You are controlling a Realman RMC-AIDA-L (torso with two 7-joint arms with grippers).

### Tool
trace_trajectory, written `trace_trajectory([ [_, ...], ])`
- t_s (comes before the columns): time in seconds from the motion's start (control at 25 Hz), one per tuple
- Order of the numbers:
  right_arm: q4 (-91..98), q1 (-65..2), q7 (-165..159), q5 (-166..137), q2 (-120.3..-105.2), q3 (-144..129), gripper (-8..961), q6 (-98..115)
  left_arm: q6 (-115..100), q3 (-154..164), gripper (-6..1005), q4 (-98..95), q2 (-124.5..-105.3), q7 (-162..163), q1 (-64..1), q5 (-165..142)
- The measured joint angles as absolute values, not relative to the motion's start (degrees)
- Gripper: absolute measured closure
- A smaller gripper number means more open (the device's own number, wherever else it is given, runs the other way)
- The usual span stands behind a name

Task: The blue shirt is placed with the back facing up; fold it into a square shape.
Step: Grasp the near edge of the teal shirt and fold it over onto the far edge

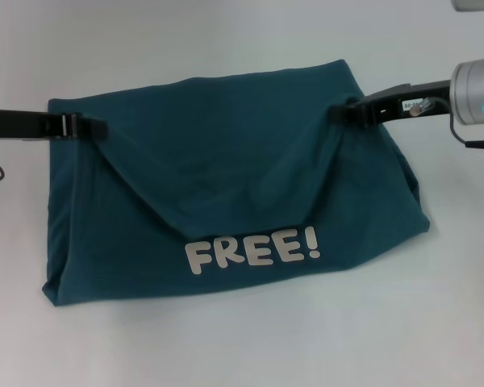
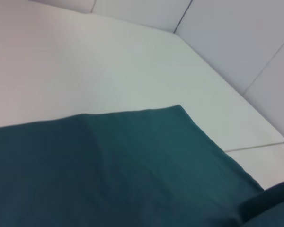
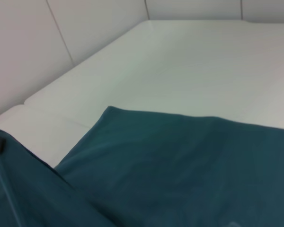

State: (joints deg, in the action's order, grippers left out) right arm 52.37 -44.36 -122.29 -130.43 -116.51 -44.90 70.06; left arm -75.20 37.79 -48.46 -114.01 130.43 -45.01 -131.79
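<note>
Teal-blue cotton, one item: the blue shirt (image 1: pixel 226 193), lying mid-table on the white table (image 1: pixel 452 322), partly folded. A fold hangs between two raised points, sagging in a broad curve across the middle. Below that curve the cream "FREE!" lettering (image 1: pixel 252 250) shows, facing up, near the front edge. The near left corner lies flat; the right side bunches into a rounded bulge.

Left gripper (image 1: pixel 98 127): reaches in from the left edge, its dark fingers pinched together on the shirt's raised upper layer, cloth drawn into creases at the tip.

Right gripper (image 1: pixel 344 114): reaches in from the right, fingers clamped on the shirt's raised upper layer, fabric gathered there.

Left wrist view: plain shirt cloth (image 2: pixel 123 170) over the table (image 2: pixel 85 61), pale wall panels behind.

Right wrist view: the same cloth (image 3: pixel 189 165), table surface (image 3: pixel 203 61) beyond.
</note>
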Motion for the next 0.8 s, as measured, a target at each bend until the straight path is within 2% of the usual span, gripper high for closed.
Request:
trace_trajectory([
  [0.2,46.33,-45.97,-125.3,-133.92,-114.98,-44.96,887,66.35,-75.08,38.21,985,-47.33,-114.06,130.43,-44.99,-131.71],
  [0.52,45.63,-44.49,-131.25,-138.27,-113.89,-44.39,888,61.9,-74.43,39.38,985,-46.46,-114.14,130.02,-45.22,-131.87],
  [0.64,45.49,-43.84,-131.67,-138.21,-113.96,-44.32,888,59.04,-72.14,40.95,985,-45.83,-114.48,129.94,-45.3,-131.9],
  [0.8,44.69,-43.75,-131.68,-138.36,-115.0,-44.96,888,54.78,-67.87,43.48,986,-45.33,-115.22,129.84,-45.05,-132.0],
])
